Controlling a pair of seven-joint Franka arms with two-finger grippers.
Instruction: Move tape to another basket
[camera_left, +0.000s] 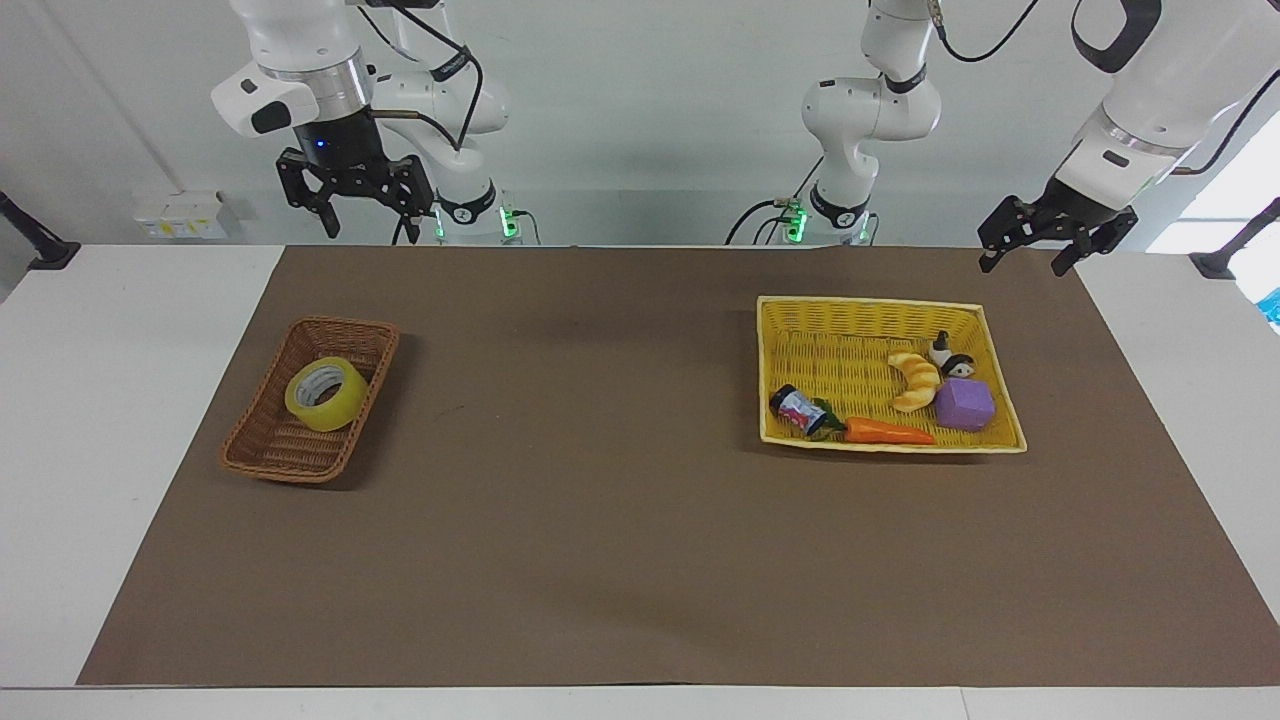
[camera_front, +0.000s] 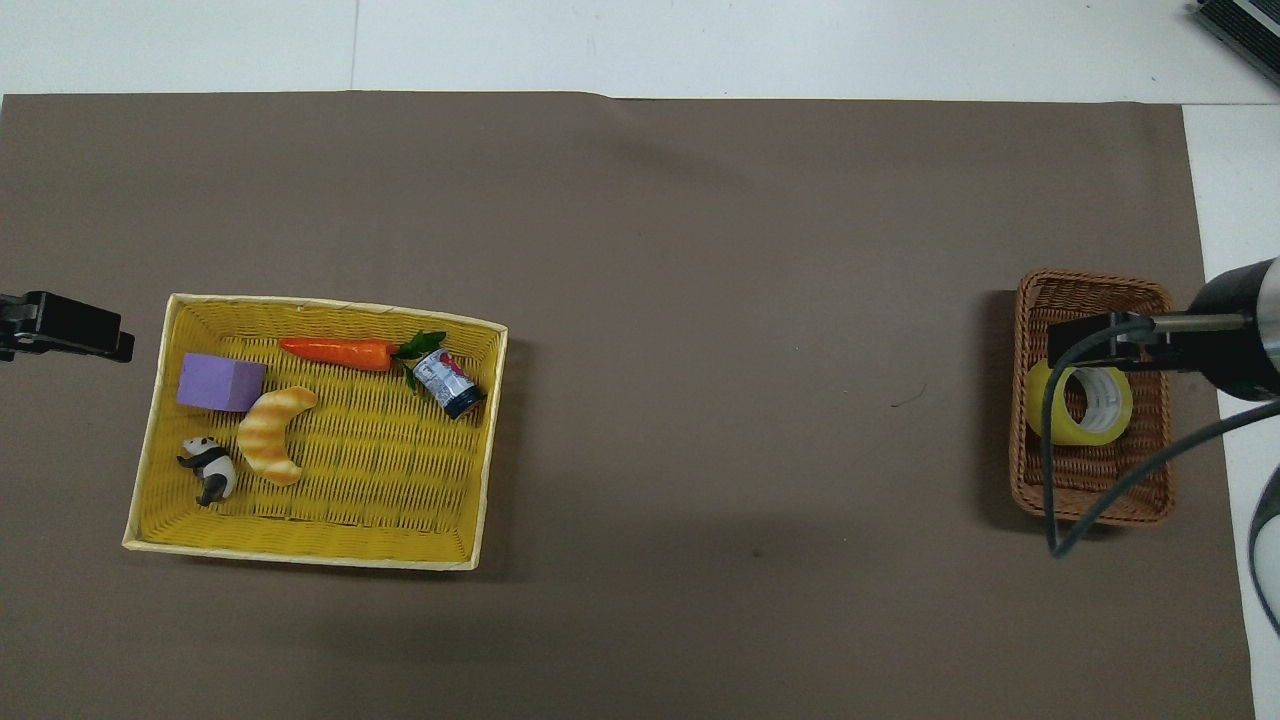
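The tape (camera_left: 326, 393), a yellow roll with a white core, lies in the small brown wicker basket (camera_left: 290, 456) at the right arm's end of the table. It also shows in the overhead view (camera_front: 1080, 405), inside the basket (camera_front: 1090, 500). My right gripper (camera_left: 366, 222) is open and empty, raised high near the brown basket. My left gripper (camera_left: 1023, 262) is open and empty, and the left arm waits with it high beside the yellow basket.
The large yellow woven basket (camera_left: 860, 308) at the left arm's end holds a carrot (camera_left: 888, 432), a small can (camera_left: 797, 410), a croissant toy (camera_left: 916, 380), a purple block (camera_left: 964, 403) and a panda figure (camera_left: 950, 357). Brown mat (camera_left: 600, 450) lies between the baskets.
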